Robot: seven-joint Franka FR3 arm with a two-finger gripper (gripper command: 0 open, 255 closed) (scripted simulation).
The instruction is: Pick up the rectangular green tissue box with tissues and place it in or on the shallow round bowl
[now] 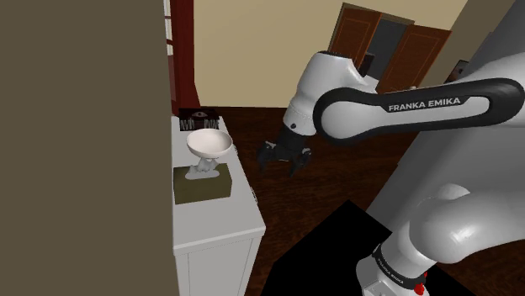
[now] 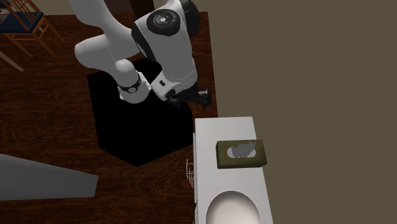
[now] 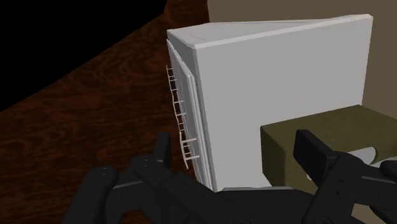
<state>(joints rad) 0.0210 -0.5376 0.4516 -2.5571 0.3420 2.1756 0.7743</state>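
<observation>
Your gripper (image 1: 282, 160) hangs with its fingers (image 3: 159, 151) spread and nothing between them, off the floor-side edge of the white cabinet (image 1: 244, 214) and above the dark wood floor (image 1: 336, 181), with open room all round it. A wire rack (image 3: 179, 121) juts from the cabinet face nearest the gripper.

In the second exterior view the green tissue box (image 2: 240, 156) lies at four o'clock from the gripper, on the cabinet top. Its long axis runs nine to three, across the top. Its slot faces up, with tissue (image 2: 242, 151) showing. Its three o'clock end is near the brown wall (image 2: 318, 95). A bare strip of top lies at its nine o'clock end. The white bowl (image 2: 232, 207) sits at six o'clock from the box, apart from it.
</observation>
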